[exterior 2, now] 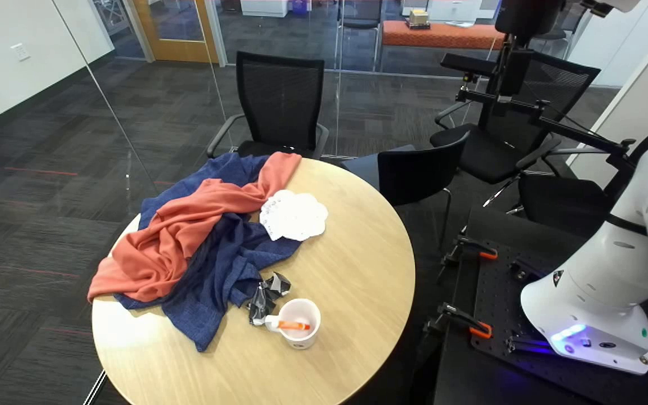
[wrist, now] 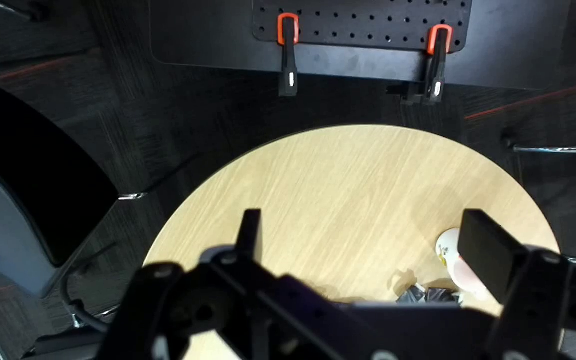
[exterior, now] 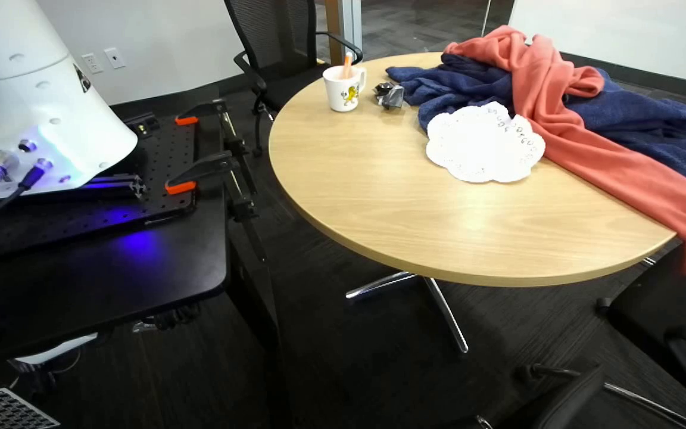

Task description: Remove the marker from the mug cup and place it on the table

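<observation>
The orange marker (exterior: 348,64) stands in the white mug cup (exterior: 338,95) and sticks out above its rim. In an exterior view from above, the marker (exterior 2: 293,325) leans across the mouth of the mug cup (exterior 2: 301,341), towards the handle side. The mug stands upright near the edge of the round wood table (exterior: 373,196). In the wrist view my gripper (wrist: 363,212) is open and empty, well above the table. The mug cup (wrist: 449,245) shows partly behind the right finger; only a trace of the marker shows there.
Crumpled black wrapping (exterior 2: 268,295) lies right beside the mug. A white scalloped paper doily (exterior: 486,143) sits against a navy cloth (exterior: 468,80) and a coral cloth (exterior: 557,113). Chairs (exterior 2: 282,101) stand around the table. The robot's black bench (exterior: 140,244) has orange-tipped clamps (exterior: 200,170).
</observation>
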`<state>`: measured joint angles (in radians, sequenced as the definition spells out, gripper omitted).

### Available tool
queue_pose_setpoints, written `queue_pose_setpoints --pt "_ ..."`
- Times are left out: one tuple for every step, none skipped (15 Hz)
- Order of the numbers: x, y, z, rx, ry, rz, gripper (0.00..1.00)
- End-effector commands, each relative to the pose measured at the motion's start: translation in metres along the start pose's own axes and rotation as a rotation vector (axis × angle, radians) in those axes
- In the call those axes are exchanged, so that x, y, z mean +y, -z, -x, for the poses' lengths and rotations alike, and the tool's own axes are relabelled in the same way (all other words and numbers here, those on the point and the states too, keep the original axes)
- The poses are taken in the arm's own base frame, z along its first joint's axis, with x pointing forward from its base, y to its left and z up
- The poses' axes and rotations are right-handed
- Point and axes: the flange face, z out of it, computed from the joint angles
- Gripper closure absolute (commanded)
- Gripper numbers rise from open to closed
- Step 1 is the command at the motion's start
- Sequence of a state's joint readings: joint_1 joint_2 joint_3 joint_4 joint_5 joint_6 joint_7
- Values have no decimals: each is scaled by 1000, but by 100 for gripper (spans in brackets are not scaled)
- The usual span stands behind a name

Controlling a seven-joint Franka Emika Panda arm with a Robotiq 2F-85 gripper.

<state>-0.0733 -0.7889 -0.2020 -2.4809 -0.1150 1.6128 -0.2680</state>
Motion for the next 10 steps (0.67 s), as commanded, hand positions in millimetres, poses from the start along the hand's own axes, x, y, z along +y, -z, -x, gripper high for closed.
queue_pose_setpoints --pt "-14 -7 -12 36 75 8 0" --pt "-19 -12 -17 51 99 9 0" --pt "-23 -16 -21 65 123 7 0" --pt "-28 -22 -26 81 151 6 0" --pt "-34 -28 -31 98 172 3 0" --pt "-39 -36 -36 118 199 -1 0" --pt "-44 -43 -40 136 219 -6 0" --pt "-51 -51 -45 159 241 -12 0" --pt "-58 -58 -49 179 258 -21 0" --pt "-66 -67 -54 201 275 -28 0"
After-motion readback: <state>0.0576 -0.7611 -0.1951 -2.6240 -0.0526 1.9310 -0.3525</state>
